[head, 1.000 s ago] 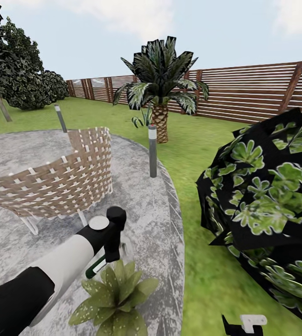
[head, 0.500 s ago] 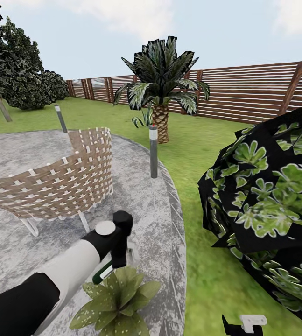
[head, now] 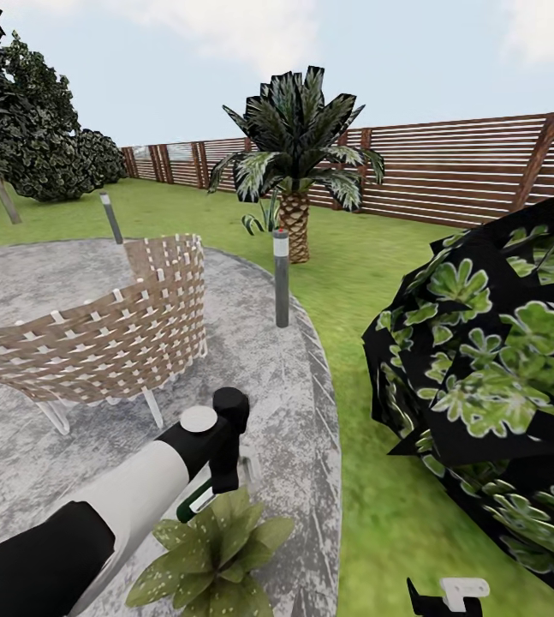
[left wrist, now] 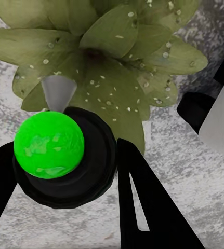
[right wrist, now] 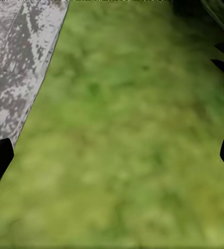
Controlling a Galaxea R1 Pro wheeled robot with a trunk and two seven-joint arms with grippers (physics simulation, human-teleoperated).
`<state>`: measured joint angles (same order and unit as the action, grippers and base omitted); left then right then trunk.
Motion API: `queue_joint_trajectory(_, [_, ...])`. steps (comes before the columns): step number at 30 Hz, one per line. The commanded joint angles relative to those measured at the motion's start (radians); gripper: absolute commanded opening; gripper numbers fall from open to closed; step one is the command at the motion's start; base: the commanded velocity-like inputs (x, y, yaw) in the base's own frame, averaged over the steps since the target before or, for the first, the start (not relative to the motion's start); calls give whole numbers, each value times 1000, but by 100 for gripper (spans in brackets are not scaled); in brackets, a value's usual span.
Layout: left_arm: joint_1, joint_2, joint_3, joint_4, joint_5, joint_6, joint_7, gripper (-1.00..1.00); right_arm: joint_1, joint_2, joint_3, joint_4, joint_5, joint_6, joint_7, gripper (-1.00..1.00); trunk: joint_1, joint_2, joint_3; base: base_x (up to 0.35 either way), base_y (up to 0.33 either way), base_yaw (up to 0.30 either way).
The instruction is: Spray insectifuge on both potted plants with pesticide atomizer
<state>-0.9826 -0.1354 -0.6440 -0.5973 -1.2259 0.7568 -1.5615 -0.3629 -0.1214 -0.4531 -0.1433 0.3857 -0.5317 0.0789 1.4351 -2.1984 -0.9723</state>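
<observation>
A potted plant (head: 212, 557), a rosette of pointed green leaves, stands on the patio at the bottom of the head view. Whitish insectifuge specks (left wrist: 123, 83) dot its leaves (left wrist: 112, 62); the pot is hidden under them. My left gripper (head: 215, 480) hangs just above the plant, shut on the pesticide atomizer (left wrist: 65, 166), a black body with a bright green round top (left wrist: 48, 145) and a grey nozzle cone (left wrist: 57, 92) pointing at the leaves. My right gripper (right wrist: 112, 155) stands open over the lawn, and its tips show low in the head view (head: 448, 593).
A woven wicker chair (head: 97, 338) stands on the round grey patio (head: 285, 403) beyond my left arm. A big dark-leaved shrub (head: 491, 377) crowds the right. A grey bollard lamp (head: 281, 278), a palm (head: 298, 163) and the slatted fence (head: 456, 167) lie farther off.
My left arm has eased a little to the right and lower, carrying the atomizer closer over the plant. The view has shifted very slightly.
</observation>
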Motion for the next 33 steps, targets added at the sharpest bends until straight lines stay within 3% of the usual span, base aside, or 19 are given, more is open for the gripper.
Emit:
queue_joint_trajectory(1, [-1, 0, -2, -1, -8, 10, -9, -100, -1, 0, -9, 1, 2, -3, 8, 100, 0, 0, -1, 114, -151, 0])
queue_joint_trajectory(11, [2, 0, -2, 4, -8, 10, -9, -100, -1, 0, -9, 1, 2, -3, 8, 100, 0, 0, -1, 79, -103, 0])
queue_joint_trajectory(18, [50, -1, -3, -1, -10, 10, -9, -100, -1, 0, -9, 1, 2, -3, 8, 100, 0, 0, -1, 1, -1, 0])
queue_joint_trajectory(33, [53, -11, -3, -3, -6, 12, -9, -100, -1, 0, -9, 1, 2, -3, 9, 100, 0, 0, -1, 0, 0, 47])
